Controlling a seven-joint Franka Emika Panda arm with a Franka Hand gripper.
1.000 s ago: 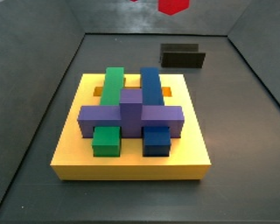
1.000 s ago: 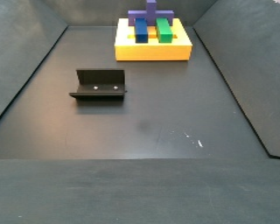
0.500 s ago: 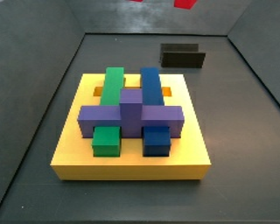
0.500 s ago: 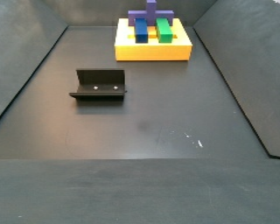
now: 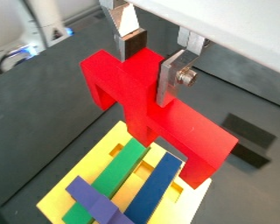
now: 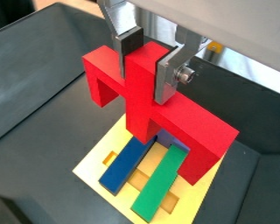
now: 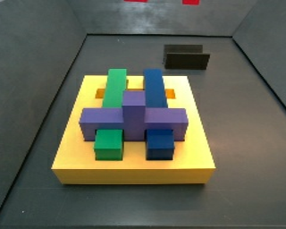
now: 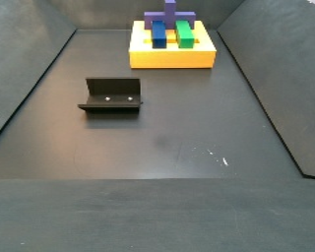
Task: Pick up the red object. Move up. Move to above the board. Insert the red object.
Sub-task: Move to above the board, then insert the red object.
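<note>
claw: the claw (image 6: pixel 150 63) is clamped on the centre ridge of the red object (image 6: pixel 154 109), high over the floor.
red object: hangs above the board (image 5: pixel 87 164), whose green, blue and purple blocks show beneath it in both wrist views.
done: pickup and lift look finished; the move over the board looks nearly done.
left: lowering and inserting.
fixture: the fixture (image 8: pixel 111 95) stands well apart from the board.
writing: none readable.

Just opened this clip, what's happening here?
The Franka arm's gripper is shut on the bright red arch-shaped block, clamping its raised centre ridge and holding it in the air. In both wrist views the large flat yellow square board, with its green bar, blue bar and purple cross-shaped block, lies below the held block. The block is not yet inserted. The dark fixture stands apart on the floor.
</note>
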